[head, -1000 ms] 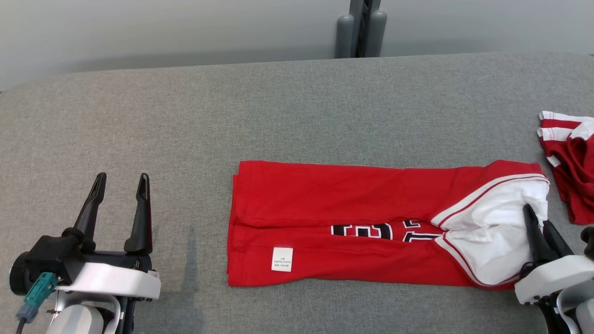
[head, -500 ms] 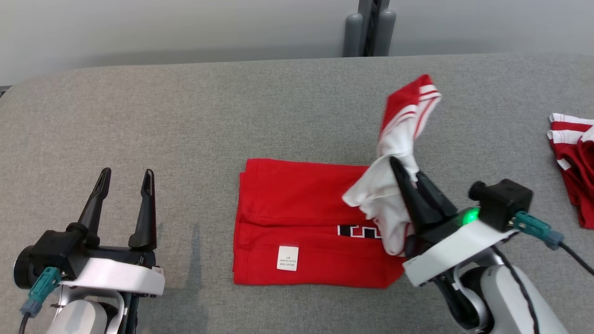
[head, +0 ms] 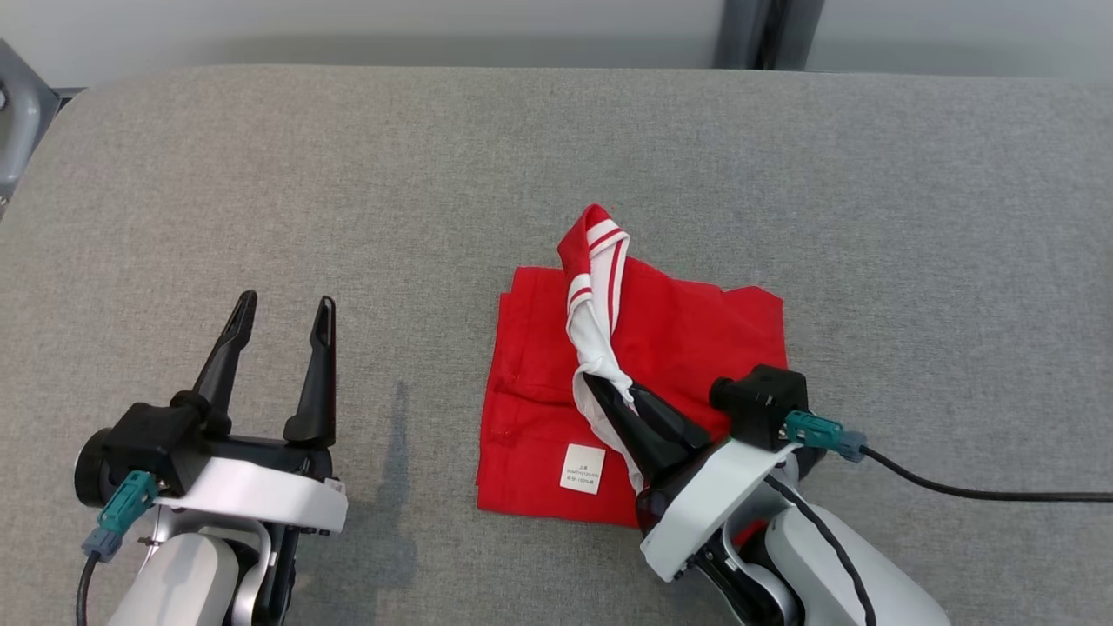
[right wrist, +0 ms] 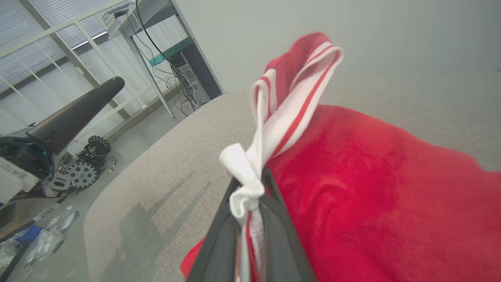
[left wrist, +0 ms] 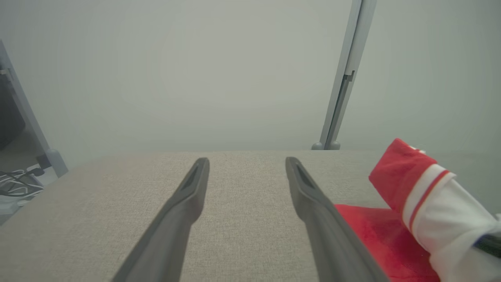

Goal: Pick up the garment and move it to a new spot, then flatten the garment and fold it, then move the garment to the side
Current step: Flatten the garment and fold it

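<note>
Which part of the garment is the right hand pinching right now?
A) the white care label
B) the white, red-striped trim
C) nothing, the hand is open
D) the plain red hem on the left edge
B: the right hand is shut on the striped trim of the garment, and the care label lies flat beside it.

Table (head: 261, 174) open all round, garment (head: 696, 330) central — low obstacle

Left end effector (head: 287, 300): at 8 o'clock in head view, fingers spread wide, pointing 12 o'clock, empty; white wrist (head: 252, 502) below.
Right end effector (head: 611, 387): at 5 o'clock, fingers pressed together, pointing 11 o'clock, pinching white edge of garment (head: 687, 335); pale forearm (head: 835, 565) trailing toward 5 o'clock corner.
</note>
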